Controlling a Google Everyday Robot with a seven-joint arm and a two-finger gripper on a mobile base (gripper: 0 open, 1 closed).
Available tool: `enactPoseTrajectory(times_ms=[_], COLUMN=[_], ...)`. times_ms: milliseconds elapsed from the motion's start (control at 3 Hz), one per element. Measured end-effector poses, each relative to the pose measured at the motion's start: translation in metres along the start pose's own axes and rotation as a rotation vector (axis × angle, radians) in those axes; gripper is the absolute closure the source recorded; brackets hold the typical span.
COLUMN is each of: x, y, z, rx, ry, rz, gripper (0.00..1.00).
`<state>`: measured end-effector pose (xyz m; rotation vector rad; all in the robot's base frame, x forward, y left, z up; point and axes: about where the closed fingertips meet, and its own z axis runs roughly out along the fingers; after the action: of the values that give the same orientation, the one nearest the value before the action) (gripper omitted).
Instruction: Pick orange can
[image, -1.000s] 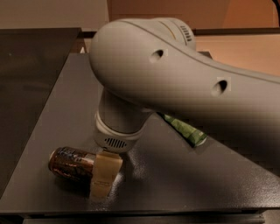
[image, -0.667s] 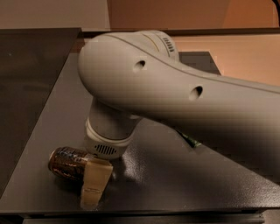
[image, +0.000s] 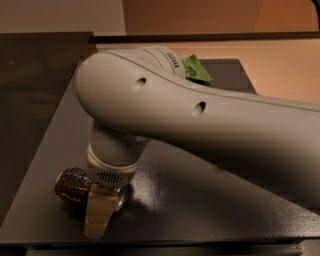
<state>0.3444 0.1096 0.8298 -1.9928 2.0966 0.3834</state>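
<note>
The orange can (image: 74, 184) lies on its side near the front left corner of the dark table (image: 210, 200). Its label is dark brownish and patterned, and a shiny metal end shows on its right. My gripper (image: 98, 212) hangs down at a slight tilt from the big grey arm (image: 165, 110) and sits at the can's right end, covering its front. Part of the can is hidden behind the gripper.
A green snack bag (image: 196, 70) peeks over the top of the arm at the back of the table. The table's front edge runs just below the gripper and its left edge is near the can. A lower dark surface (image: 35, 90) lies to the left.
The arm has swung left and lower, and the gripper has shifted along the can. The green bag seen right of the gripper is now hidden by the arm.
</note>
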Motion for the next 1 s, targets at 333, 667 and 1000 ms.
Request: enactPoseTrajectory(times_ms=[333, 667, 1000], x=[-0.003, -0.009, -0.017], y=[-0.001, 0.001, -0.008], z=[-0.002, -0.012, -0.035], rx=[-0.012, -0.003, 0.023], ry=[-0.016, -0.037, -0.096], rz=[0.002, -0.022, -0.082], gripper=[0.42, 0.65, 0.88])
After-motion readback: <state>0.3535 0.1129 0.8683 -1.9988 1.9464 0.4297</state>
